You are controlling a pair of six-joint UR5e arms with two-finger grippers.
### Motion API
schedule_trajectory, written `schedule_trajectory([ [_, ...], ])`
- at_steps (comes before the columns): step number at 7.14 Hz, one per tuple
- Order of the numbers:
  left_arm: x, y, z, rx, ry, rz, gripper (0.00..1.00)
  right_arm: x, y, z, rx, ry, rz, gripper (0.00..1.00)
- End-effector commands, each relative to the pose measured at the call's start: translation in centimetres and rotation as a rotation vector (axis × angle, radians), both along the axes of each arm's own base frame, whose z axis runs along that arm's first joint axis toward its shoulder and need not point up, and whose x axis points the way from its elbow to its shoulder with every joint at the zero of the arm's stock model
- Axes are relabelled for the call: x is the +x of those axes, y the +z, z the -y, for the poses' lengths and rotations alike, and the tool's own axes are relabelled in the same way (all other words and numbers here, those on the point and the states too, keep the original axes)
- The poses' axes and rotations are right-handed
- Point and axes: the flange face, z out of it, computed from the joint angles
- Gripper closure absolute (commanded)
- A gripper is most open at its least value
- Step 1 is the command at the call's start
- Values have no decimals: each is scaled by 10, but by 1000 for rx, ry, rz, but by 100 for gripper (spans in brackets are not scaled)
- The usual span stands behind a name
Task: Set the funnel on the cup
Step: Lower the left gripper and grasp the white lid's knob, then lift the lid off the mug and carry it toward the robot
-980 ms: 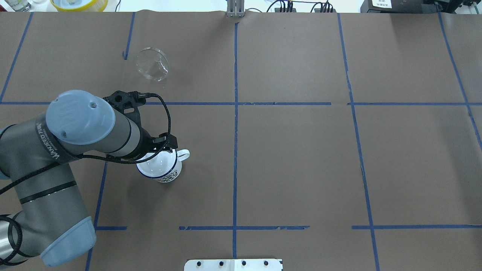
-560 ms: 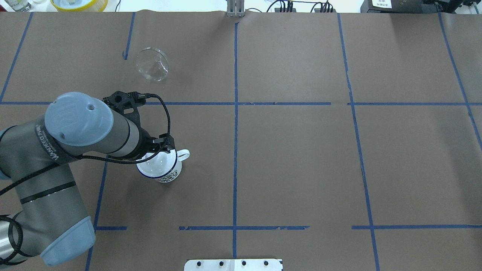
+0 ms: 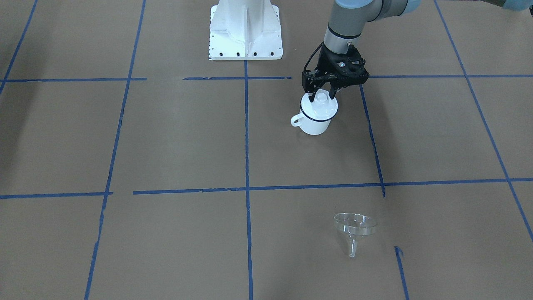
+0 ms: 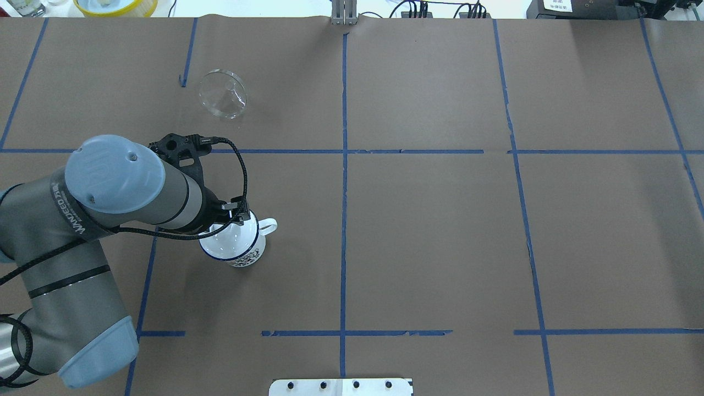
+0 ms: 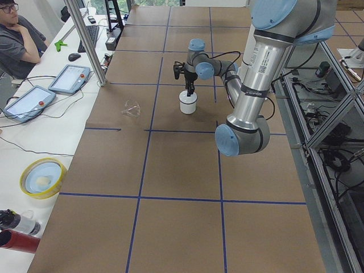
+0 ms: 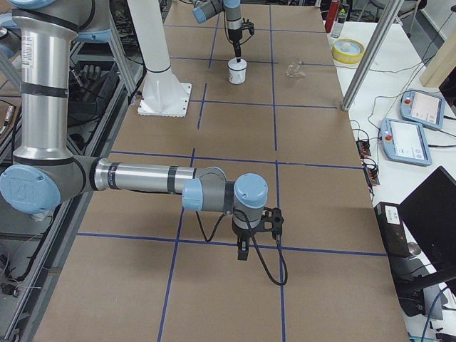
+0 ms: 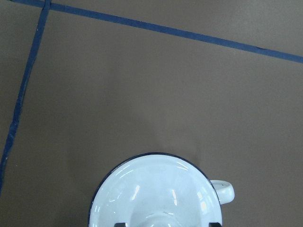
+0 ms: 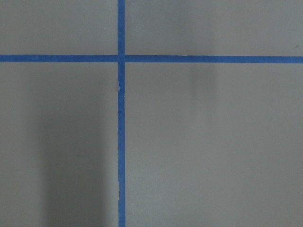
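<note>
Closest to the robot, the cup point(image 3: 313, 124) is seen standing upright on the worktop point(image 3: 166, 137). It is covered by a round white lid point(image 3: 328, 110), so what is inside cannot be seen. The left end effector point(image 3: 321, 95) is held right over the lid. Its two fingers are kept apart, one on each side of the little knob point(image 3: 320, 98), and nothing is gripped yet.

The lid will likely have to be taken off before the funnel can be put on, and a few things could go wrong. The knob is small and smooth, so it could slip out if it is squeezed off to one side. If the lid is stuck on tight, the whole cup could be lifted with it and then tipped over. If the fingers are pushed down too far, the cup could be shoved.

The right end effector point(image 6: 242, 251) is pointed down at bare worktop, well apart from the cup. Whether it is open or closed cannot be told.

Farther out, the funnel point(image 3: 355, 223) is seen lying tipped, with nothing in it.

Farthest away, a yellow bowl point(image 5: 25, 185) is seen with a white lump point(image 5: 41, 181) in it.
</note>
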Motion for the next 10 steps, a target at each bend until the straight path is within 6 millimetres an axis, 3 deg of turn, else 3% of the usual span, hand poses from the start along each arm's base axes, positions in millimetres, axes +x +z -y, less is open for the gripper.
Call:
schedule_trajectory([
  [1,0,1,0,-3,1,3,58,0,0,1,0,0,0,0],
  [3,-1,1,-1,-5,1,7,91,0,0,0,0,0,0,0],
  [4,-2,1,-2,-18,2,26,100,0,0,0,0,0,0,0],
  [5,-13,-8,-4,-12,-3,16,100,0,0,0,0,0,0,0],
  [6,-37,-30,-11,15,0,-4,100,0,0,0,0,0,0,0],
  [8,-116,-66,-16,99,33,-51,100,0,1,0,-1,0,0,0],
  [9,-145,-52,-25,148,56,-35,100,0,1,0,-1,0,0,0],
  [10,-167,-20,-41,186,100,-7,100,0,1,0,-1,0,0,0],
])
